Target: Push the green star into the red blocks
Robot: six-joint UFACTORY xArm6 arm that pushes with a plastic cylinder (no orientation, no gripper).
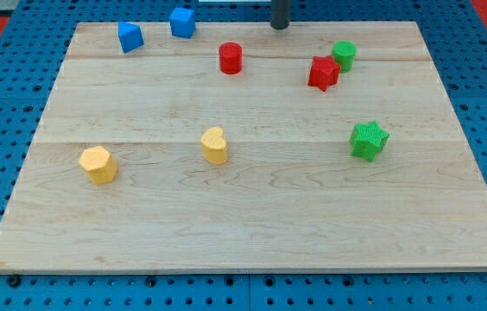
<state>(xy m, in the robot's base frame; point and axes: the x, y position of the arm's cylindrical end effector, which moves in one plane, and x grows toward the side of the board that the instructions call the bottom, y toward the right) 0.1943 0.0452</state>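
1. No pincer fitted, so nothing clenched or released; just my tip [280, 27] at the view's top edge of the surface [252, 225], well apart from every block.
2. Green star [369, 140] at the view's right, flat, no clear long axis, points spread all round.
3. Red star [323, 72] touching green cylinder [344, 54]; red cylinder [230, 58] further left.
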